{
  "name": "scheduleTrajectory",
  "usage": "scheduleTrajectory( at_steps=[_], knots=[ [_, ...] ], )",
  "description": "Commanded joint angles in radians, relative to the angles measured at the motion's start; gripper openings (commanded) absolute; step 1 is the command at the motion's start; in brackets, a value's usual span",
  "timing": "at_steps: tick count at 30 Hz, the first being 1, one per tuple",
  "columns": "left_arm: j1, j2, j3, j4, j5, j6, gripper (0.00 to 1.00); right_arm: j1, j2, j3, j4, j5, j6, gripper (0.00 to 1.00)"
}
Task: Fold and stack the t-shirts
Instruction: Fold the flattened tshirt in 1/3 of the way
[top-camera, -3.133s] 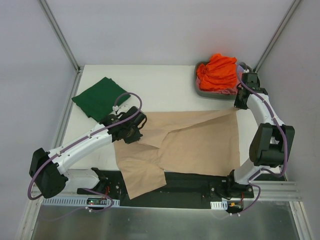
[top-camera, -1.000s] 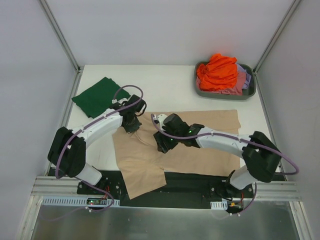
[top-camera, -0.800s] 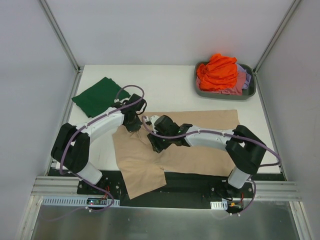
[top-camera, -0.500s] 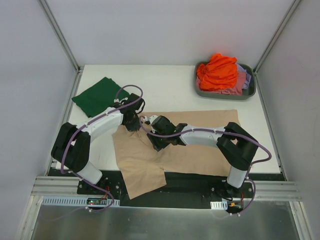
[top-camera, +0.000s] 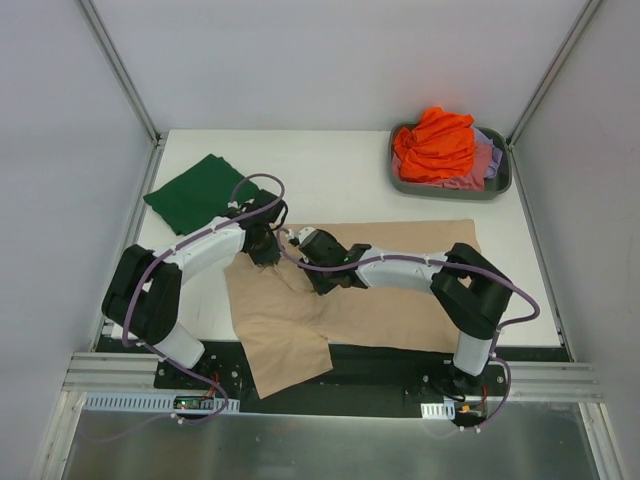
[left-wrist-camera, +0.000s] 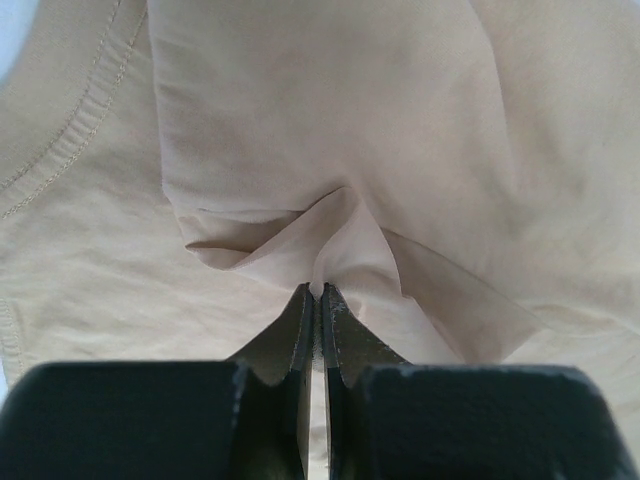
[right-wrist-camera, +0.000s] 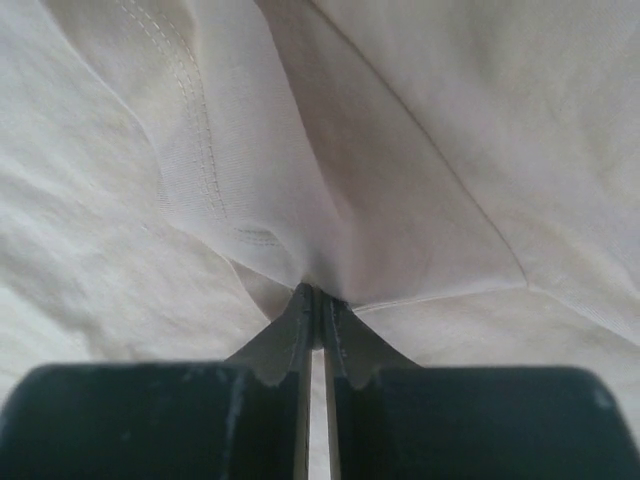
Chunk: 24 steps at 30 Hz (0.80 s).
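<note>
The beige t-shirt (top-camera: 400, 290) lay unfolded at the centre of the worktop (top-camera: 330, 175). The left hand (left-wrist-camera: 318, 290) and right hand (right-wrist-camera: 312, 290) each clenched a pinch of its fabric. The green t-shirt (top-camera: 195, 193) lay folded at 10 o'clock. The orange t-shirt (top-camera: 435, 140) and others waited in the tub (top-camera: 400, 182) at 1 o'clock.

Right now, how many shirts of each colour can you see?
Tan shirt: 1
Green shirt: 1
Orange shirt: 1
Pink shirt: 1
Lavender shirt: 1
Total: 5
</note>
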<state>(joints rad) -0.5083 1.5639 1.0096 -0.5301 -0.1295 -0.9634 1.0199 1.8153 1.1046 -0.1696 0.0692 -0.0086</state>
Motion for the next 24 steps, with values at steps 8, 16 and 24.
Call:
scheduleTrajectory(
  at_steps=[8,16,24],
  knots=[
    [0.005,-0.18,-0.118,-0.002,0.123,0.005,0.0,0.005,-0.146,0.044,-0.168,-0.034,-0.013,0.01],
    [-0.085,-0.287,-0.206,-0.025,0.166,-0.067,0.0,0.006,-0.218,0.017,-0.234,-0.115,-0.056,0.01],
    [-0.219,-0.377,-0.209,-0.096,0.064,-0.219,0.0,0.002,-0.28,-0.046,-0.251,-0.092,-0.062,0.01]
  ],
)
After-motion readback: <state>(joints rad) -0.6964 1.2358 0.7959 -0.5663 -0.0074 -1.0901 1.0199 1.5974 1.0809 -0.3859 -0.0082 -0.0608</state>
